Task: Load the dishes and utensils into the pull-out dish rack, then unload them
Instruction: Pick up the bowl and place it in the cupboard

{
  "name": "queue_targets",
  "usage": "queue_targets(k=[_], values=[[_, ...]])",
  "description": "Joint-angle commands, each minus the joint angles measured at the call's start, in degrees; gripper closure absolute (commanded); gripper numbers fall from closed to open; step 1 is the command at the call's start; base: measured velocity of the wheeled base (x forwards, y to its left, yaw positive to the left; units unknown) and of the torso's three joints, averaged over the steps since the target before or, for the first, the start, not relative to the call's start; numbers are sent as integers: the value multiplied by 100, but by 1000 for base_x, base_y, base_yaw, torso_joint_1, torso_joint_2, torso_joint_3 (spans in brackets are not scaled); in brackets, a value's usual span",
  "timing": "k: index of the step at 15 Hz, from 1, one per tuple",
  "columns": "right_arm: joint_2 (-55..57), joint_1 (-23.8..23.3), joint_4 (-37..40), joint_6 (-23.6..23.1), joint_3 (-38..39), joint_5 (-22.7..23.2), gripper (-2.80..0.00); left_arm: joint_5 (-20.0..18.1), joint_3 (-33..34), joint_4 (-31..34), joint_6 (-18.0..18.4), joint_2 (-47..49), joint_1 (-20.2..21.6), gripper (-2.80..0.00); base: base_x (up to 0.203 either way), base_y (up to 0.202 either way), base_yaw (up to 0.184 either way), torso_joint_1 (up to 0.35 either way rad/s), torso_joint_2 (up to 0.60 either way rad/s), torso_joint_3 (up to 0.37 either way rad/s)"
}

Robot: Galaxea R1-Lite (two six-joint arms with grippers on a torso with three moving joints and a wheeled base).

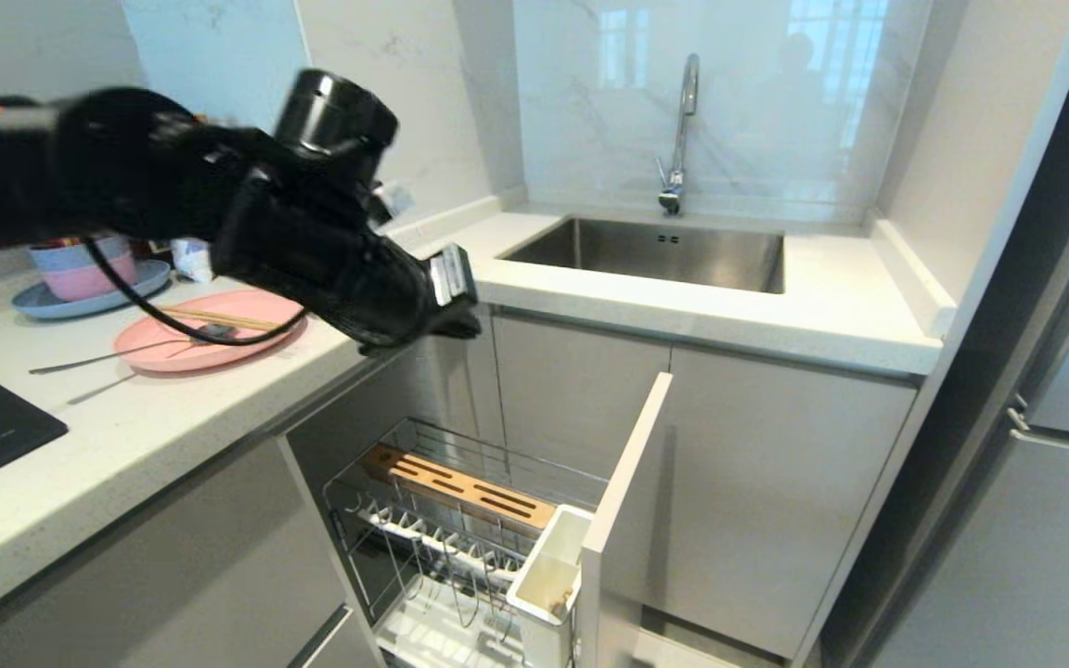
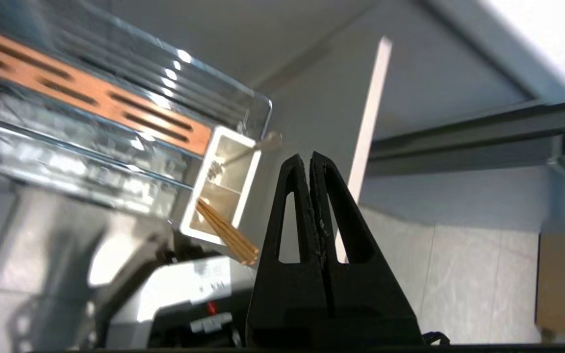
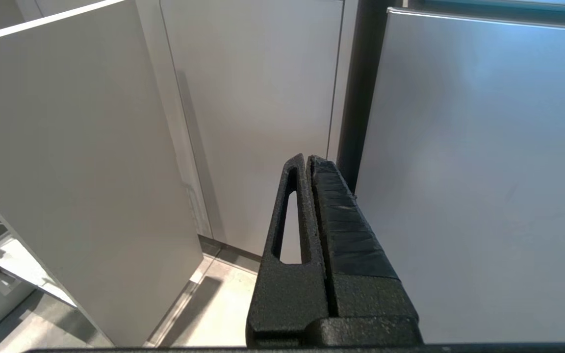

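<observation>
Chopsticks (image 2: 226,231) in utensil box (image 2: 223,189), left wrist view only; left gripper (image 2: 310,159) closed, empty.

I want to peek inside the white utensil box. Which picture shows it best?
The left wrist view: it looks straight into the utensil box, with chopsticks poking out. The head view shows only its top and side. The right wrist view misses it.

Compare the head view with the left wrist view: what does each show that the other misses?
Only the head view shows the counter with the pink plate, a spoon resting on its rim, the stacked bowls and the sink. Only the left wrist view shows chopsticks standing in the utensil box. Both show the pulled-out rack with its slotted wooden strip.
</observation>
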Motion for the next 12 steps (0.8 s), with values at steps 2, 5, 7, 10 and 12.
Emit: queue_targets(k=[2,5,7,10,12], values=[[2,-1,-3,0,0,1,0,-21,4,379,472,-1433,193,0,0,0,0,0,0,0],[2,-1,6,-7,0,1,0,-341,67,644,1128,-2582,786,0,0,0,0,0,0,0],[2,-1,-3,2,0,1,0,-999,169,685,1582,-3364,1504,0,0,0,0,0,0,0],[2,-1,-3,-7,0,1,0,-2093,319,716,2100,-4452,2648,0,0,0,0,0,0,0],[2,-1,0,-5,0,1,0,-2656,545,744,2242,-5241,3195,0,0,0,0,0,0,0]])
